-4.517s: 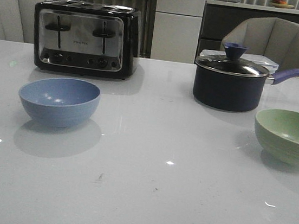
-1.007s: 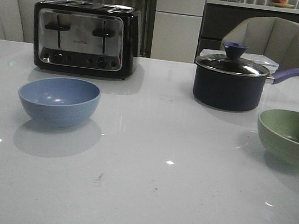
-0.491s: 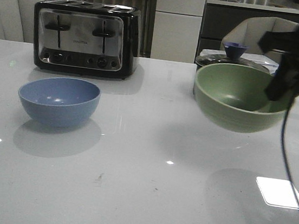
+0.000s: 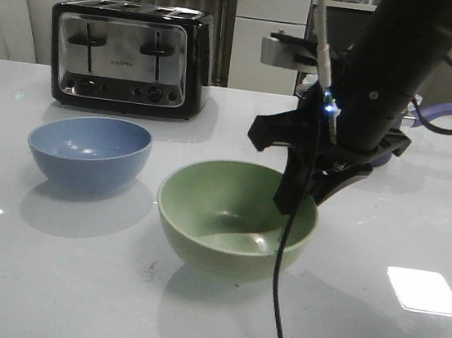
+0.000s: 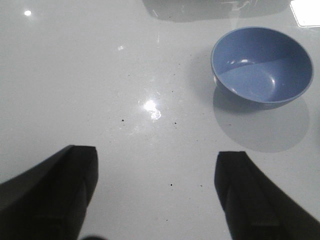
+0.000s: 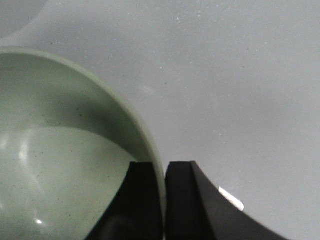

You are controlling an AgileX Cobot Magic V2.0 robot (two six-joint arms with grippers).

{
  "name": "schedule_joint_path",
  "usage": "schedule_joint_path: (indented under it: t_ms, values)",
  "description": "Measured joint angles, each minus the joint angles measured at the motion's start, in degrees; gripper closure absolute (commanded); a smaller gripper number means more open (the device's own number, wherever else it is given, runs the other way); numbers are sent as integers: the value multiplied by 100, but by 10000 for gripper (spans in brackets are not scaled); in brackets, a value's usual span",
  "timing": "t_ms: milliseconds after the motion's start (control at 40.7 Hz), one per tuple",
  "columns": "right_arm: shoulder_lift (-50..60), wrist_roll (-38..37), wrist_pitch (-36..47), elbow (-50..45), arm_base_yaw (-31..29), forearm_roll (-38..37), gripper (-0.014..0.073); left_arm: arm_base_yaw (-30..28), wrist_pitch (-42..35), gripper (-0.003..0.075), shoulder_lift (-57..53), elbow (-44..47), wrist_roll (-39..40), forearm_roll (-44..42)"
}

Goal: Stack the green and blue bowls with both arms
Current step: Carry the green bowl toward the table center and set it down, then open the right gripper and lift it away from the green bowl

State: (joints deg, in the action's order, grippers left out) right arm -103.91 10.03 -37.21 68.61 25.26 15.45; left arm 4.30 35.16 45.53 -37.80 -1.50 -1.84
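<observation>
The pale green bowl (image 4: 236,217) hangs just above the table's middle, to the right of the blue bowl (image 4: 89,150). My right gripper (image 4: 301,196) is shut on the green bowl's right rim, one finger inside, one outside; the right wrist view shows the rim (image 6: 150,145) pinched between the fingers (image 6: 142,190). The blue bowl stands upright and empty on the table at the left; it also shows in the left wrist view (image 5: 262,67). My left gripper (image 5: 156,192) is open and empty above bare table, apart from the blue bowl. It is out of the front view.
A black and chrome toaster (image 4: 129,56) stands behind the blue bowl. The dark navy saucepan's handle (image 4: 444,109) shows behind my right arm; the pan is mostly hidden. A bright light patch (image 4: 425,291) lies on the white table (image 4: 47,279) at the right.
My right arm has carried the green bowl from the right leftward and down to the table's middle, close to the blue bowl. The blue bowl has not moved.
</observation>
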Motion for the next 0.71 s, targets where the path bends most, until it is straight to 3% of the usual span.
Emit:
schedule_joint_path:
  t_ms: [123, 295, 368, 540, 712]
  values:
    - [-185, -13, 73, 35, 14, 0, 494, 0, 0, 173, 0, 0, 0, 0]
    - [-253, -22, 107, 84, 14, 21, 231, 0, 0, 173, 0, 0, 0, 0]
    - [-276, -22, 129, 84, 14, 21, 181, 0, 0, 173, 0, 0, 0, 0]
    - [-159, -22, 154, 109, 14, 21, 178, 0, 0, 173, 0, 0, 0, 0]
    - [652, 159, 202, -69, 70, 21, 178, 0, 0, 173, 0, 0, 0, 0]
